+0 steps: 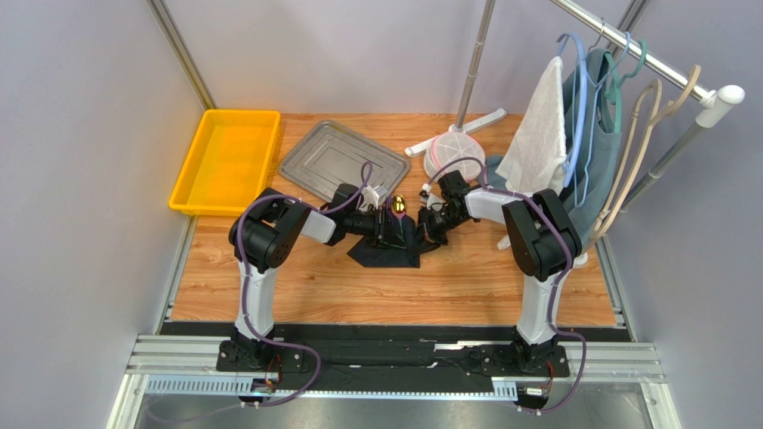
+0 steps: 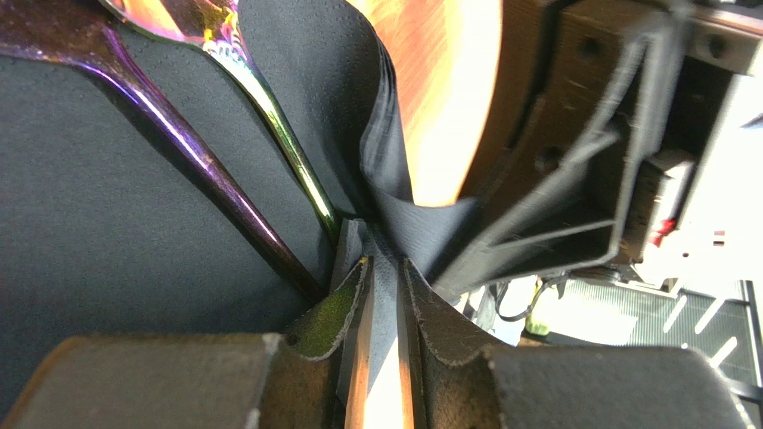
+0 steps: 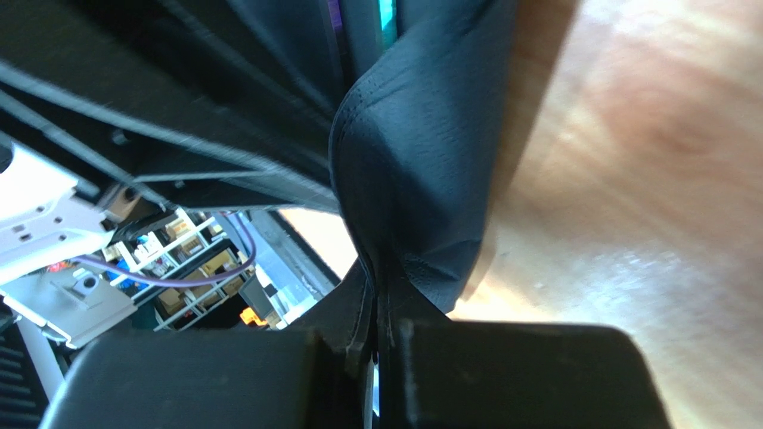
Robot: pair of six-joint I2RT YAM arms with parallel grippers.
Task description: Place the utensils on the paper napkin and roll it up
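The black paper napkin [image 1: 391, 249] lies at the table's middle, its far part lifted between both grippers. My left gripper [image 1: 389, 225] is part open around a fold of the napkin [image 2: 90, 206]; in the left wrist view the sheet runs between its pads [image 2: 336, 313]. The purple fork [image 2: 201, 165] and the greenish spoon handle [image 2: 291, 156] lie on the napkin there. The spoon's gold bowl [image 1: 399, 206] shows in the top view. My right gripper [image 1: 428, 223] is shut on the napkin's raised edge [image 3: 421, 152], which bulges above its jaws.
A grey metal tray [image 1: 344, 161] and a yellow bin [image 1: 226, 161] stand at the back left. A white stand base [image 1: 455, 150] and a clothes rail with a white towel [image 1: 539, 134] and hangers are at the back right. Bare wood lies in front of the napkin.
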